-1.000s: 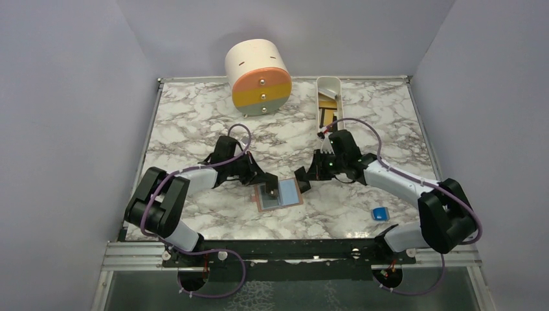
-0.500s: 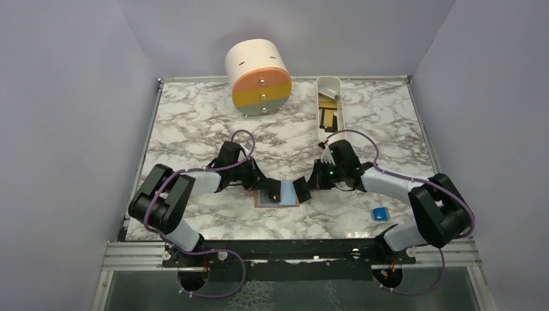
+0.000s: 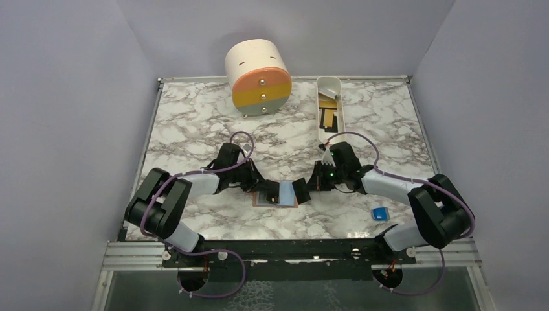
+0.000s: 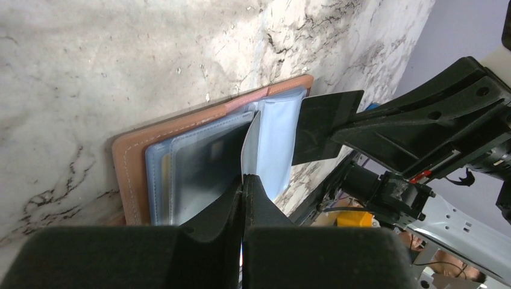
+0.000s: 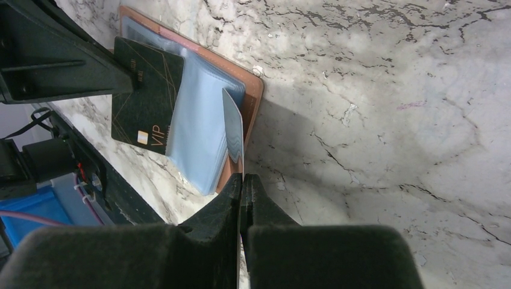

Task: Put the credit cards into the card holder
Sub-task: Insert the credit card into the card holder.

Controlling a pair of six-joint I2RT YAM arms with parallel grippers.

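Observation:
The tan card holder point(image 3: 278, 201) lies open on the marble between the arms, and its light-blue sleeves point(image 4: 278, 141) bulge upward. My left gripper point(image 3: 262, 190) is over its left half. It is shut point(image 4: 243, 180) on a thin card seen edge-on in its own view. In the right wrist view this is a black VIP card point(image 5: 146, 90) against the sleeves. My right gripper point(image 3: 309, 184) is at the holder's right edge, shut point(image 5: 241, 177) on another card point(image 5: 234, 129). That card looks black in the left wrist view point(image 4: 322, 126), and its corner is over the sleeves.
A long white tray point(image 3: 330, 87) at the back right holds more cards point(image 3: 329, 116). A round cream drawer unit point(image 3: 259, 78) stands at the back centre. A small bright blue block point(image 3: 379, 213) lies near the right arm's base.
Both grippers have moved toward the near edge over the card holder, each still gripping its card. The holder now sits slightly squarer.

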